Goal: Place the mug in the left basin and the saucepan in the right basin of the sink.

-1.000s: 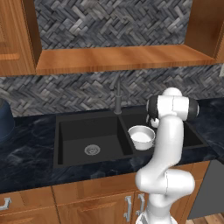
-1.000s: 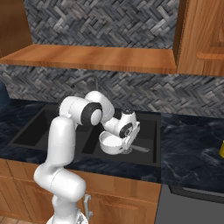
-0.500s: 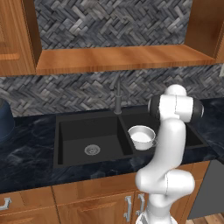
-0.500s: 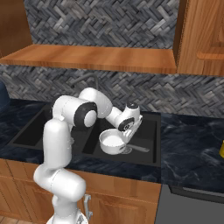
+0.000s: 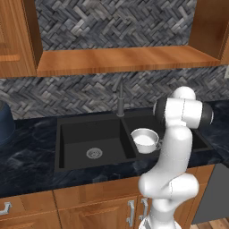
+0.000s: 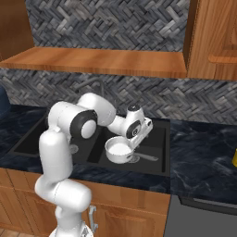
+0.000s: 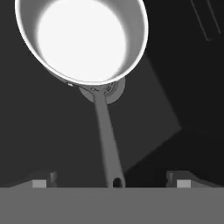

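Observation:
The saucepan [image 5: 144,139] [image 6: 119,150] [image 7: 83,39] sits upright in the right basin [image 5: 135,122] [image 6: 156,138] of the black sink, over its steel drain. Its long handle [image 7: 107,140] runs back toward my gripper [image 7: 111,183] [image 6: 137,139]. The gripper hovers just above the handle's end, open, with both fingertips [image 7: 41,181] far apart and touching nothing. The left basin [image 5: 89,134] holds only its drain [image 5: 94,153]. A bright yellow sliver [image 6: 234,159] on the counter at the far right edge may be the mug; too little of it shows to tell.
A slim grey faucet [image 5: 120,98] rises behind the sink's divider. A blue toaster [image 5: 3,123] stands on the dark counter at the far left. A wooden shelf [image 5: 120,58] and wooden cabinets hang over the counter.
The saucepan has stayed where it was in the right basin. My arm's upper joints have swung a little and the hand has shifted slightly over the handle.

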